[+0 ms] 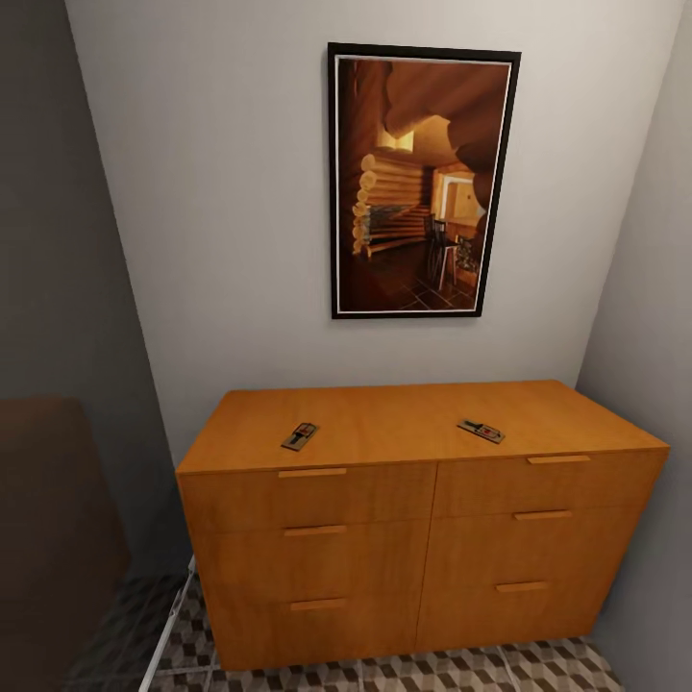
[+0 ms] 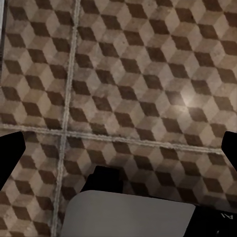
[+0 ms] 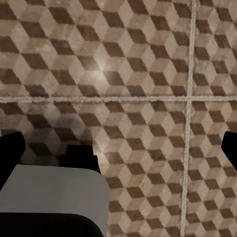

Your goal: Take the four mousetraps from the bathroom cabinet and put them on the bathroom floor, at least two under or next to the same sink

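In the left wrist view the left gripper [image 2: 118,148] hangs above the tiled floor [image 2: 148,84] with its two dark fingertips [image 2: 10,153] at opposite edges of the picture, spread wide apart, with nothing between them but tile. The right gripper [image 3: 118,145] is the same in its own view: fingertips [image 3: 11,148] far apart, holding and touching nothing, the floor [image 3: 143,59] beneath it. A few pale characters sit at the edge of the left wrist view, too cut off to read.

In the head view the cabinet [image 1: 423,538] stands against the pale wall [image 1: 221,192], a low, wide orange-brown wooden chest with two columns of three drawers, each with a slim wooden bar handle [image 1: 312,472]. Two mousetraps lie flat on the cabinet's top, well apart from each other. The first mousetrap [image 1: 300,435] lies near the cabinet's front edge, above its left column of drawers; the second mousetrap [image 1: 481,431] lies above its right column. Each is a small tan board with dark metal parts, and the second shows a small red spot.

Above the cabinet hangs a black-framed picture [image 1: 423,183] of a log-walled room. The floor [image 1: 461,673] in front of the cabinet carries a brown, beige and white cube pattern with pale grout lines.
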